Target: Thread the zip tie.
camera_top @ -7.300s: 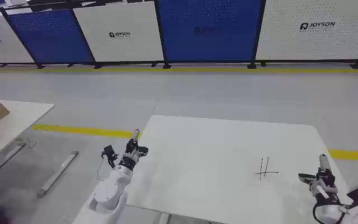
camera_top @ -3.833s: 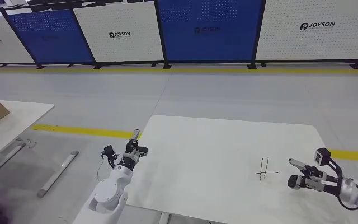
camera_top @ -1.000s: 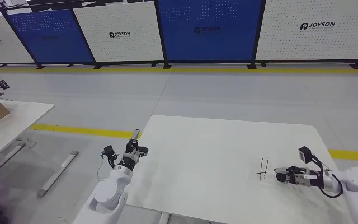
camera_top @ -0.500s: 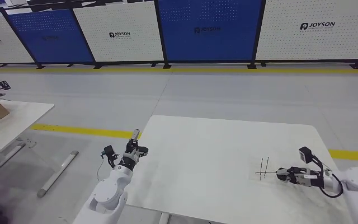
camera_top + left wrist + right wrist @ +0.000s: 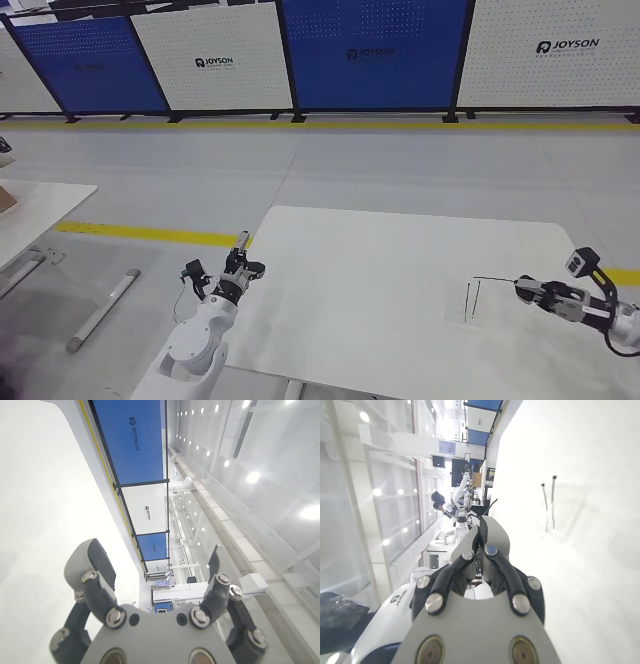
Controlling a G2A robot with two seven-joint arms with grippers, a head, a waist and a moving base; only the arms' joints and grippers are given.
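Near the right edge of the white table, my right gripper is shut on one end of a thin black zip tie. The tie sticks out leftward, lifted above the table. In the right wrist view the fingers of that gripper are pressed together, with the tie's strip poking out past them. Two more black zip ties lie side by side on the table just left of the gripper, also seen as ties with their heads on the far ends. My left gripper stands open at the table's left edge, holding nothing.
Blue and white pegboard panels line the far side of the floor. A yellow floor line runs behind the table. Another table stands at far left.
The right gripper came in to the three ties, shut on the one lying across the other two, and has lifted it up and to the right. The left arm has not moved.
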